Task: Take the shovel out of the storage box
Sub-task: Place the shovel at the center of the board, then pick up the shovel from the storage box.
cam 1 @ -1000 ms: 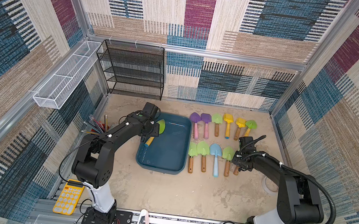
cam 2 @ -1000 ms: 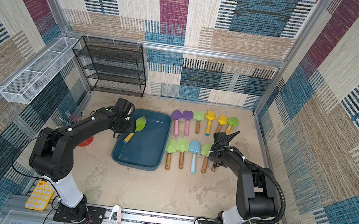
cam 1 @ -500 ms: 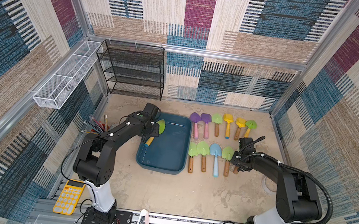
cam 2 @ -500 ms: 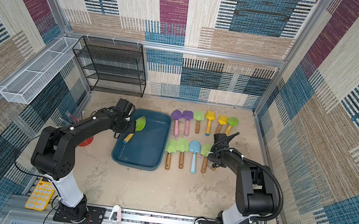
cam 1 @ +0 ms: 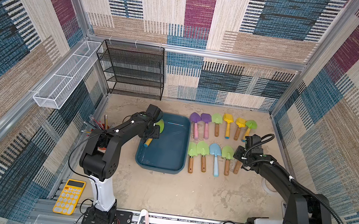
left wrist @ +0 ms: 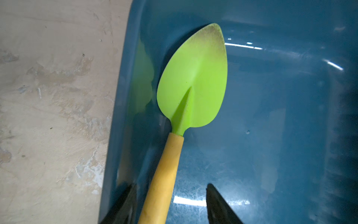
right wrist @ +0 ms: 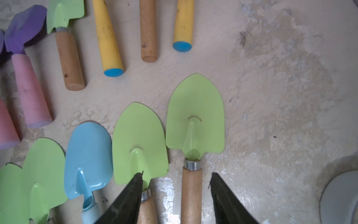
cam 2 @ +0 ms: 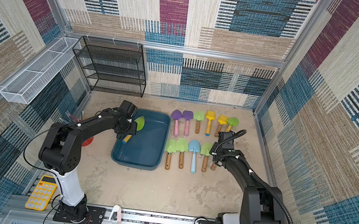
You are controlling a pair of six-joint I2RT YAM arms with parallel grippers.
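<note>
The storage box is a dark teal tub left of the table's middle, seen in both top views. Inside it, along its left wall, lies a shovel with a bright green blade and a yellow handle. My left gripper is open and straddles that handle, with a gap on each side. My right gripper is open over the table to the right. Its fingers stand either side of the wooden handle of a green shovel lying flat.
Two rows of coloured shovels lie right of the box. A black wire-mesh rack stands at the back left, a white wire basket hangs on the left wall. A red pen pot and a yellow calculator sit left.
My right gripper has gone from shut to open, letting go of the wooden-handled green shovel on the table. The left arm has moved down a little, and the shovel in the box has not moved.
</note>
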